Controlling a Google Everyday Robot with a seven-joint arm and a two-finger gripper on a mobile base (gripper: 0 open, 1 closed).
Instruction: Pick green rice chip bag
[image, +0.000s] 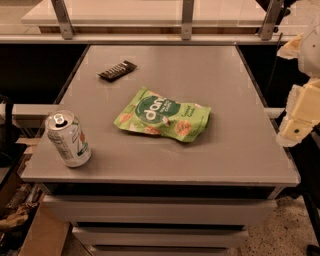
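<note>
The green rice chip bag (162, 115) lies flat near the middle of the grey table top (235, 150). It is light green with a dark green circle, white "dang" lettering and orange-brown chip pictures. My gripper (300, 117) is a cream-coloured piece at the right edge of the view. It hangs beside the table's right edge, well to the right of the bag and not touching it.
A white-and-green drink can (67, 139) stands at the table's front left corner. A small dark snack-bar wrapper (117, 70) lies at the back left. A metal rail with posts (187, 20) runs behind the table. Drawers (160, 212) sit under the top.
</note>
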